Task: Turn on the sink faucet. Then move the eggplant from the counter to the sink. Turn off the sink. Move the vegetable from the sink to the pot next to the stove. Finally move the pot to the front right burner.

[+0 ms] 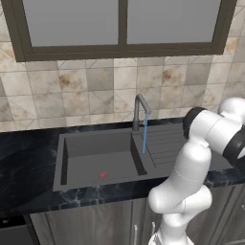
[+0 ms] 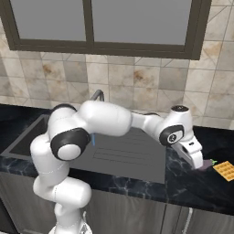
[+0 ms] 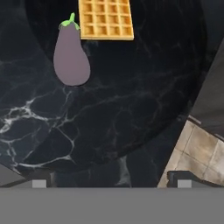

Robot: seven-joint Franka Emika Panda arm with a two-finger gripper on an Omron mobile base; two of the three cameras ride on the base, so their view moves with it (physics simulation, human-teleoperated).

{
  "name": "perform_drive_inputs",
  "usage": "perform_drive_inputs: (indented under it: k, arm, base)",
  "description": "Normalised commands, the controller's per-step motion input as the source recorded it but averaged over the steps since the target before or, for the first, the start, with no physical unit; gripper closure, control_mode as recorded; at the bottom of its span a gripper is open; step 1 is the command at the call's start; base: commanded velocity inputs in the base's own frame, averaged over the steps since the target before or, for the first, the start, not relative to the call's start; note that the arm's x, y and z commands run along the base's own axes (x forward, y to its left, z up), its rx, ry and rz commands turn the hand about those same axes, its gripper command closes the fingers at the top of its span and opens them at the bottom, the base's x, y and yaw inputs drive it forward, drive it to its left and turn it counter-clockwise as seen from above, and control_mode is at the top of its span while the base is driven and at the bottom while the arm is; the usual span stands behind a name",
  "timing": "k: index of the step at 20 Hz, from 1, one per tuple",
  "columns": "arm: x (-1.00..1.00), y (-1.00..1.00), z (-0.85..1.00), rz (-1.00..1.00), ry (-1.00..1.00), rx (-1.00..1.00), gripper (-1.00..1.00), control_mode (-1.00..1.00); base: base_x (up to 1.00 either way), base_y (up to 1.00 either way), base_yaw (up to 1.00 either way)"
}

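Note:
Water runs in a thin blue stream from the dark sink faucet (image 1: 139,112) (image 2: 97,95) down beside the grey sink (image 1: 60,162) (image 2: 27,137). The small purple eggplant (image 3: 70,54) (image 2: 209,162), green stem tip up in the hand view, lies on the black marble counter (image 3: 131,109) (image 2: 192,187) to the right of the sink. My gripper (image 3: 111,181) (image 2: 201,165) hovers open just above the counter. It stands short of the eggplant with nothing between its fingers. The pot and the stove are out of view.
A golden waffle (image 3: 105,17) (image 2: 225,170) lies on the counter right next to the eggplant's stem end. The ribbed drainboard (image 1: 162,143) (image 2: 128,155) spreads between the basin and my hand. A tiled wall (image 1: 72,81) and a window stand behind the counter.

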Motion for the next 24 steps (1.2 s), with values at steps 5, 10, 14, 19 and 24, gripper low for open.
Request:
perform_drive_inputs:
  k: [5, 10, 14, 19, 24]
  arm:
    - [0.14, -0.17, -0.08, 0.06, 0.00, 0.00, -1.00, -1.00]
    - [0.22, -0.12, -0.06, 0.10, 0.00, 0.01, -1.00, -1.00]
    - [0.20, -0.20, -0.06, 0.11, 0.00, 0.01, -1.00, -1.00]
    - [0.14, -0.23, -0.16, 0.10, 0.00, 0.00, -1.00, -1.00]
    - [0.13, -0.14, -0.18, 0.06, 0.00, 0.00, -1.00, -1.00]
  base:
    - [0.00, 0.00, 0.00]
    - [0.00, 0.00, 0.00]
    - [0.00, 0.00, 0.00]
    - [0.00, 0.00, 0.00]
    - [0.00, 0.00, 0.00]
